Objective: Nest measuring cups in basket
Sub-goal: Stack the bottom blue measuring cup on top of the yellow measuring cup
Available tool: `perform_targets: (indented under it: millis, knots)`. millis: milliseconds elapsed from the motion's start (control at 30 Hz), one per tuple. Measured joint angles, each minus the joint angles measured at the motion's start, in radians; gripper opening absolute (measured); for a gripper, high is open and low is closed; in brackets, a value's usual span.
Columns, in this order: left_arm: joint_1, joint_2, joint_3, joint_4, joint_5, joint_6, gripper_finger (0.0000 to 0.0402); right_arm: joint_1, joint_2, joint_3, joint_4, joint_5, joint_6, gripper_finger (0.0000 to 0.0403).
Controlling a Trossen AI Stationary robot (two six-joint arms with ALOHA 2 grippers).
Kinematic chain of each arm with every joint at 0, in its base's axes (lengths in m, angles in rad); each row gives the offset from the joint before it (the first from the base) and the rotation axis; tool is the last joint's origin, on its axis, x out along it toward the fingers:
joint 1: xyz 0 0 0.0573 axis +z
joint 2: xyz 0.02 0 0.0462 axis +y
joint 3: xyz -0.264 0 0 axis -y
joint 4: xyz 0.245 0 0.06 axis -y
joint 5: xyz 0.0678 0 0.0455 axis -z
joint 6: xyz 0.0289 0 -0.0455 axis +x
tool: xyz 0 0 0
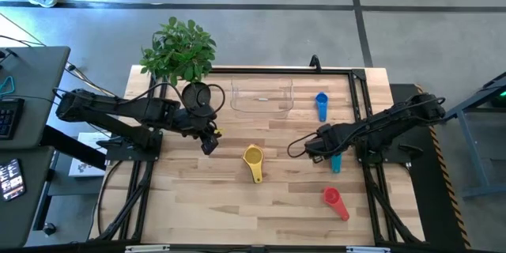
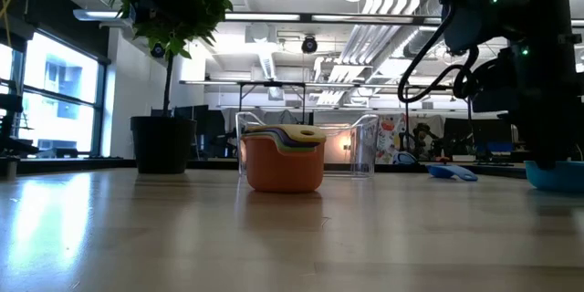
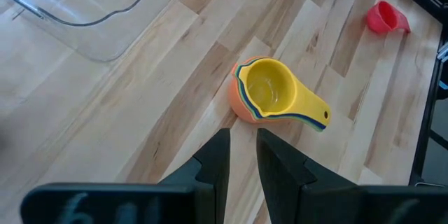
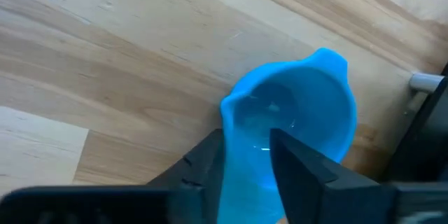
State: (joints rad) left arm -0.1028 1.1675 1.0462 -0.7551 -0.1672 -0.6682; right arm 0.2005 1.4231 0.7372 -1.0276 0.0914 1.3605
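A nested stack of cups [image 1: 253,158], orange outside and yellow innermost, stands on the table's middle; in the left wrist view the stack [image 3: 269,91] lies just beyond my left gripper [image 3: 242,155], which is open by a narrow gap and empty. My right gripper [image 4: 246,161] is part open, closing on the teal cup [image 1: 335,163] at the table's right. The blue cup [image 1: 321,105] lies right of the clear basket [image 1: 261,113] near the far edge. The red cup [image 1: 335,202] lies near the right front. My right gripper is closing on the teal cup at the side of its bowl [image 4: 234,136] opposite the pouring lip. The two fingers stand on either side of the handle. Whether the cup is lifted I cannot tell.
A dark round plant pot [image 1: 196,95] with a leafy plant stands left of the basket, close behind my left arm. The basket [image 3: 105,21] holds no cups. Bare wood lies between the stack and the table's near edge. Black frame rails run along the table's left and right sides.
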Motion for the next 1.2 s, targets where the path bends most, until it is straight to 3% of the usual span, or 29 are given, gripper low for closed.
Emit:
perform_targets:
  millis: [233,567,833,1200]
  knots:
    - [0.0,0.0,0.0,0.0,0.0,0.0,0.0062,0.0,0.0,0.0,0.001,-0.003,0.0,0.0008]
    - [0.0,0.0,0.0,0.0,0.0,0.0,0.0062,0.01,0.0,0.041,-0.015,-0.006,0.009,0.0003]
    - [0.0,0.0,0.0,0.0,0.0,0.0,0.0062,0.018,0.001,0.233,-0.083,0.084,0.011,0.0001]
    - [0.0,0.0,-0.001,-0.003,0.0,0.0,0.0062,0.038,0.001,0.509,-0.079,0.314,-0.008,0.0]
